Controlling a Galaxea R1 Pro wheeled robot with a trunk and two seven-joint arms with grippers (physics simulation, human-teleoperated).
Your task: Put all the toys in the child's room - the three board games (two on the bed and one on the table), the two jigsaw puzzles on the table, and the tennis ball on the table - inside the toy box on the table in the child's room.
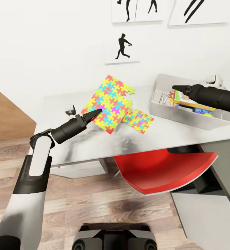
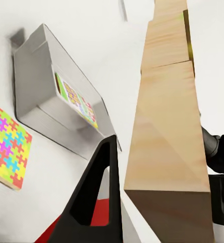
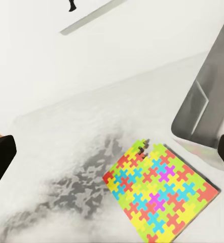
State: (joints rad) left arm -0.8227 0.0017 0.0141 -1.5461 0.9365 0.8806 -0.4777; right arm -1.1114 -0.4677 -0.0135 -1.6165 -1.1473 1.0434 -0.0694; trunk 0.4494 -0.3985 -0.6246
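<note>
the left gripper (image 1: 95,113) seems to pinch the larger jigsaw puzzle (image 1: 109,102) by its edge, tilting it off the table (image 1: 76,139) for transfer; right gripper (image 1: 176,88), width unclear, hovers over the toy box (image 1: 184,113).

1. Desk (image 1: 94,146) runs across the view, wall behind it.
2. Larger puzzle (image 1: 109,102) is held above mid-desk by the left tool; smaller puzzle (image 1: 138,120) just beside it on the right, nearer the front edge.
3. Toy box (image 1: 184,113) sits on the desk at right, well apart from the larger puzzle.
4. Game boxes (image 1: 184,99) lie inside the toy box, probably stacked.
5. Chair (image 1: 163,170) is tucked under the desk front, below the toy box.
6. Left tool (image 1: 95,113) is at the larger puzzle's left edge; right tool (image 1: 177,88) is over the toy box.
</note>
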